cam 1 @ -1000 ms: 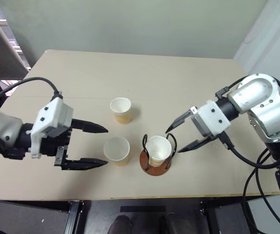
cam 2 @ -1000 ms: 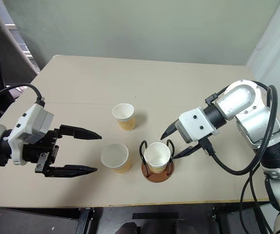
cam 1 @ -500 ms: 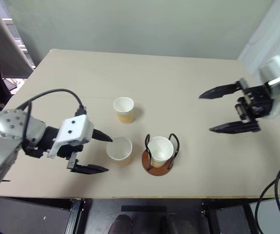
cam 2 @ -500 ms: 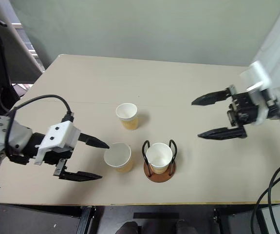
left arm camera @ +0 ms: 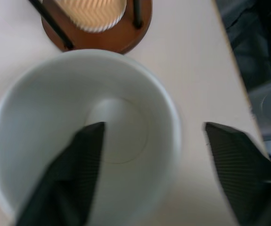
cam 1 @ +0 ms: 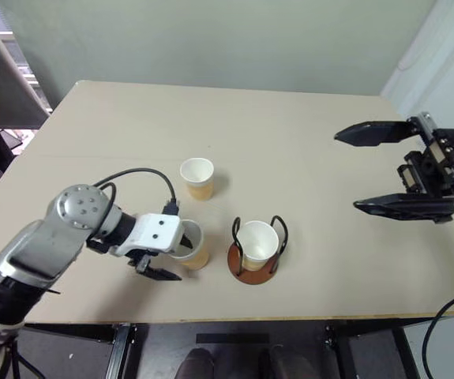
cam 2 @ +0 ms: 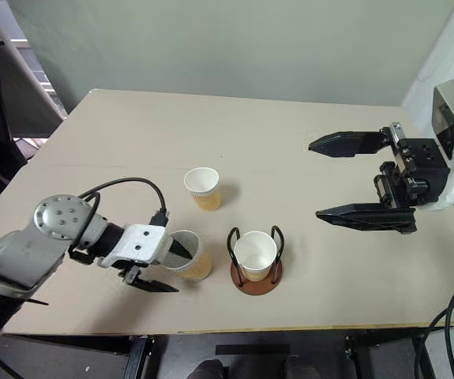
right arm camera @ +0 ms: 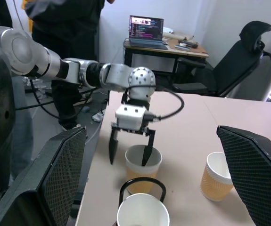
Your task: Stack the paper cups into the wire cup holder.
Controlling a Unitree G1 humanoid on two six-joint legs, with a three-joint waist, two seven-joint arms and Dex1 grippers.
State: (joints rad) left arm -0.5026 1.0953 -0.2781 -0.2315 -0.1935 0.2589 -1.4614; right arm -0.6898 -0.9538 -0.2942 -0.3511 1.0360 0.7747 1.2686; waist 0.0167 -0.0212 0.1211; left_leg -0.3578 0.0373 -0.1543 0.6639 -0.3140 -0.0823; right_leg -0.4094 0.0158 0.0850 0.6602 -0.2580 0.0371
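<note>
Three tan ribbed paper cups stand on the table. One cup [cam 1: 257, 242] sits inside the wire cup holder [cam 1: 249, 272], a brown disc with black wire loops. A second cup [cam 1: 196, 178] stands farther back. My left gripper [cam 1: 181, 257] is open astride the near wall of the third cup [cam 1: 194, 247], just left of the holder. One finger [left arm camera: 74, 174] dips inside that cup and the other [left arm camera: 239, 174] hangs outside, a gap away from the rim. My right gripper [cam 1: 349, 170] hovers wide open and empty, high over the table's right side.
The beige table [cam 1: 305, 126] is bare at the back and right. In the right wrist view a person [right arm camera: 64, 28] stands beyond the table's left edge, with a desk, a laptop [right arm camera: 146, 32] and a black office chair [right arm camera: 229, 66] behind.
My left gripper dropped toward the near cup and narrowed, one finger now inside it. My right gripper drew back right and up, away from the holder, and opened wider.
</note>
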